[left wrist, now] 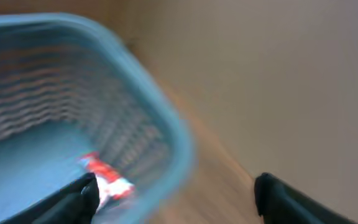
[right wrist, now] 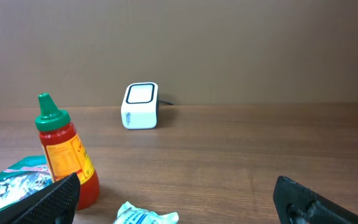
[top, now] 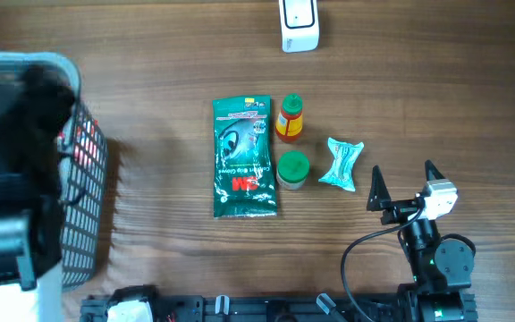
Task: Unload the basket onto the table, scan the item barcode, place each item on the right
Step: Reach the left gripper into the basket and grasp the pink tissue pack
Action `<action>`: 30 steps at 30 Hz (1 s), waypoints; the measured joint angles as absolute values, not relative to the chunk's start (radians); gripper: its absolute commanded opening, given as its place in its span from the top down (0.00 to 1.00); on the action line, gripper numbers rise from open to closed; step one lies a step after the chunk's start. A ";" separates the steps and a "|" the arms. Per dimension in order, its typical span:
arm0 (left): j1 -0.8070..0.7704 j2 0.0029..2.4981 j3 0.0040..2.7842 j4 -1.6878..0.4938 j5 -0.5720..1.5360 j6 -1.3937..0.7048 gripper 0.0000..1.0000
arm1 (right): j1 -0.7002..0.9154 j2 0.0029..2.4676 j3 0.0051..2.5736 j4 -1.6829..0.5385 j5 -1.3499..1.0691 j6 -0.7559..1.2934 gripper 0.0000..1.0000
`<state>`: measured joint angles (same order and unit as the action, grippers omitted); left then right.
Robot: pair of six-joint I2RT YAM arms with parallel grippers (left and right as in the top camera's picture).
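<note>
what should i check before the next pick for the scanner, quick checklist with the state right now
1. Left gripper empty, jaws apart above the basket: ok
2. Red and white packet lying inside the basket: ok
3. Right gripper open and empty: ok
4. Teal packet closest to the right gripper, apart from the jar: ok
5. Scanner with nothing in front of it: ok
6. Where the teal packet's barcode faces: cannot tell

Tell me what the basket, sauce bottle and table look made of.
Basket: matte light-blue plastic, judging by its moulded rim and lattice walls.
Sauce bottle: probably glossy plastic; smooth red body.
Table: wood or wood-look laminate; grain streaks show.
</note>
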<state>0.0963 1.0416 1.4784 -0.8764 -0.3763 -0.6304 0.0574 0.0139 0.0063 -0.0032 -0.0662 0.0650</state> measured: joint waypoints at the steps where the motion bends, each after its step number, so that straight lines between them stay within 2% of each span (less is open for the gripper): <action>1: 0.188 1.050 1.479 -0.917 -0.346 -0.669 0.14 | 0.057 0.014 0.006 -0.003 -0.066 0.065 0.00; 7: 0.494 1.194 1.479 -1.033 -0.134 -0.804 0.16 | 0.057 0.014 0.006 -0.003 -0.066 0.065 0.00; 12: 0.593 1.389 1.479 -1.077 -0.019 -0.932 0.16 | 0.057 0.014 0.006 -0.003 -0.066 0.065 0.00; 18: 0.604 1.625 1.473 -1.062 0.043 -0.982 0.17 | 0.057 0.014 0.006 -0.003 -0.066 0.065 0.00; 24: 0.604 1.813 1.390 -0.952 0.113 -0.987 0.15 | 0.057 0.014 0.006 -0.003 -0.066 0.065 0.00; 30: 0.604 1.861 1.305 -0.848 0.208 -0.986 0.16 | 0.057 0.014 0.006 -0.003 -0.066 0.065 0.00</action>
